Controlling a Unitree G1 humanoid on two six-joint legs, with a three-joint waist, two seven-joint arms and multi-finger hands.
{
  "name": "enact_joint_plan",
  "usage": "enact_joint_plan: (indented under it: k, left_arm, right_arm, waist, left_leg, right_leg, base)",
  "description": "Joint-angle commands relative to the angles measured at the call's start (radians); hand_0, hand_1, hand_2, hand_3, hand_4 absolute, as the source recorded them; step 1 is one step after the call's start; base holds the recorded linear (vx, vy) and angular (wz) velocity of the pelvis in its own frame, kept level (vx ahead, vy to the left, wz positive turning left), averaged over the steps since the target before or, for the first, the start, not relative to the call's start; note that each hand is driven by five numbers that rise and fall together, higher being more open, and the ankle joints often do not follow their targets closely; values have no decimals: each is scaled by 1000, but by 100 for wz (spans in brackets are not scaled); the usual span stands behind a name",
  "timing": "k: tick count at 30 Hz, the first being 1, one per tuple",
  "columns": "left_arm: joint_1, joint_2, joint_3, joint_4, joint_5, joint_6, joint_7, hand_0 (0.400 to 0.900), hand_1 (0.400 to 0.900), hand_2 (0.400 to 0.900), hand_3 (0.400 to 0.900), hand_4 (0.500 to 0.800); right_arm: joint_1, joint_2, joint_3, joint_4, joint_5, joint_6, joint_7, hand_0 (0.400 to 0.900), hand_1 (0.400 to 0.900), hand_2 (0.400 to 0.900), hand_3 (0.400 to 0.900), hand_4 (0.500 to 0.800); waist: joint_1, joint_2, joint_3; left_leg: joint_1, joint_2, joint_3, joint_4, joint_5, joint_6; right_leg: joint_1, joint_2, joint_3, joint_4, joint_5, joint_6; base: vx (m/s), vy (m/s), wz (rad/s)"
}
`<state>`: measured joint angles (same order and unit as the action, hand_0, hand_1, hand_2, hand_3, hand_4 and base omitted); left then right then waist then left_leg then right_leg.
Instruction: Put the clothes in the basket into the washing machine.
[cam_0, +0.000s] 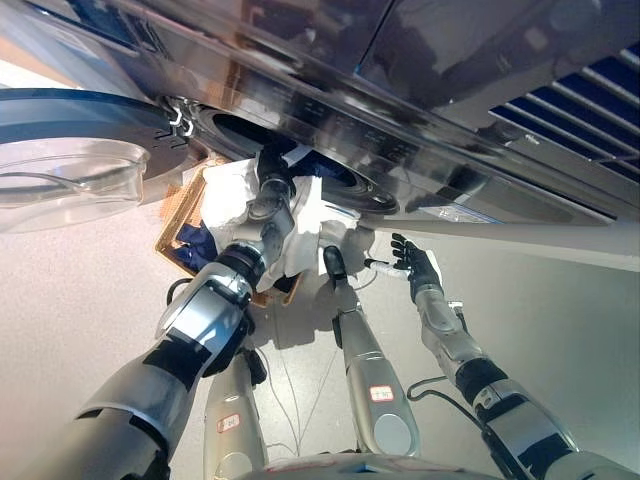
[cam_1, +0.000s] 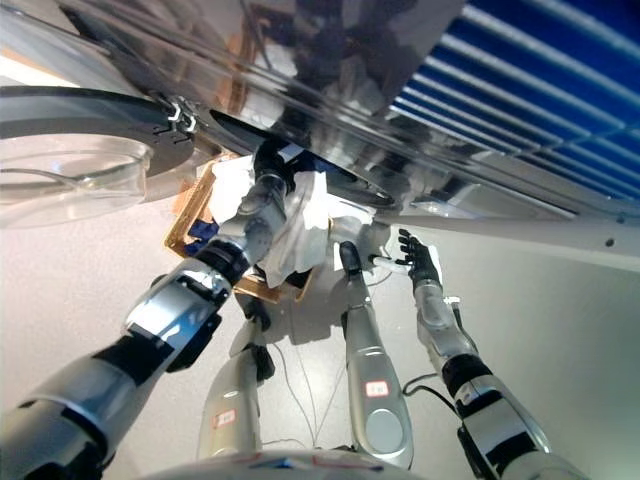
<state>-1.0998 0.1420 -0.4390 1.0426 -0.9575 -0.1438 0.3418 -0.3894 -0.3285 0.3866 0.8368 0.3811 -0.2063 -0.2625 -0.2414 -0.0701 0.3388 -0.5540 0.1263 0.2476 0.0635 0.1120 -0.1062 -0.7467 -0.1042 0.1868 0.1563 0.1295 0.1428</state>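
The round mouth of the washing machine (cam_0: 300, 165) is largely taken up by the left hand (cam_0: 272, 165), whose fingers are hidden at the rim, and by the white cloth (cam_0: 305, 215) that hangs down from the opening along the forearm. To the left, the open door (cam_0: 80, 150) with its clear bowl juts out beside the opening and blocks that side. Below the opening the basket (cam_1: 190, 235), with dark blue and white clothes in it, fills the floor (cam_0: 80, 290) there. The right hand (cam_0: 415, 262), fingers spread, hangs in open room to the right, with bare floor beneath it.
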Motion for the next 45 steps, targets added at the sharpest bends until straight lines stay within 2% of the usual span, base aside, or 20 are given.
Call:
enact_joint_plan:
  k: [1,3,4,5,6,13,25,32,35,38,45]
  left_arm:
    - [-152,-73,77,-10,-33,-127,-34,400,400,400,400,500]
    - [-169,-63,83,-16,-46,-132,-33,400,400,400,400,500]
    - [-174,-61,87,-19,-55,-134,-30,539,539,539,539,584]
    - [-174,-57,86,-27,-48,-135,-24,753,753,753,753,712]
    - [-169,-56,80,-33,-40,-135,-21,900,900,900,900,800]
    - [-126,-93,67,-27,-2,-127,0,900,900,900,900,800]
    - [-60,-94,70,-31,13,-127,3,900,900,900,900,800]
    - [136,-74,37,-89,117,-114,2,900,900,900,900,800]
    - [208,-58,17,-77,170,-100,-5,900,900,900,900,800]
    - [255,-35,22,-68,178,-94,-9,900,900,900,900,800]
    - [329,-21,19,-95,177,-92,-25,900,900,900,900,800]
  right_arm:
    - [121,-88,2,-33,-14,-30,-23,900,900,900,900,800]
    - [145,-94,-8,-40,-14,-31,-21,900,900,900,900,800]
    - [158,-95,-12,-45,-13,-31,-20,900,900,900,900,800]
    - [169,-98,-16,-46,-14,-31,-21,900,900,900,900,800]
    - [184,-100,-23,-52,-14,-31,-21,900,900,900,900,800]
    - [211,-99,-30,-53,10,-42,-23,900,900,900,900,800]
    - [159,-84,-7,-38,18,-46,-34,900,900,900,900,800]
    - [126,-72,-5,-14,11,-44,-42,900,900,900,900,800]
    - [100,-67,6,7,9,-41,-39,900,900,900,900,800]
    - [66,-61,21,34,3,-34,-39,900,900,900,900,800]
    - [44,-56,32,64,-5,-28,-33,900,900,900,900,800]
  waist:
    - [-32,117,-172]
    - [-36,119,-178]
    - [-35,119,-181]
    - [-35,121,-183]
    - [-33,123,-185]
    - [-17,121,-189]
    - [6,108,-188]
    - [41,85,-173]
    - [59,73,-161]
    - [78,60,-152]
    - [110,43,-152]
  left_leg:
    - [6,96,-44,-123,139,-68]
    - [6,98,-43,-130,140,-69]
    - [4,99,-44,-130,141,-69]
    - [3,99,-46,-130,140,-69]
    - [-1,98,-48,-129,141,-70]
    - [-19,91,-74,-117,138,-67]
    - [-34,85,-101,-99,131,-64]
    - [-57,80,-133,-27,107,-54]
    - [-63,77,-147,-4,99,-50]
    - [-70,76,-158,15,92,-46]
    - [-62,69,-177,12,94,-43]
  right_leg:
    - [5,38,-9,21,1,34]
    - [3,38,-8,12,5,35]
    - [2,38,-9,9,6,35]
    - [1,38,-12,9,7,35]
    - [1,37,-14,7,6,34]
    - [1,28,-33,10,2,28]
    - [17,20,-58,12,-4,25]
    - [44,10,-86,20,-6,19]
    - [59,5,-100,21,-6,17]
    - [75,-4,-118,20,-4,17]
    - [122,-16,-153,2,-2,18]
  base:
    - [36,-36,-5]
    - [32,-37,0]
    - [36,-39,4]
    - [33,-29,6]
    - [30,-19,7]
    - [12,-27,14]
    - [-6,6,8]
    - [-27,11,14]
    - [-42,26,17]
    - [-53,54,15]
    - [-22,32,17]
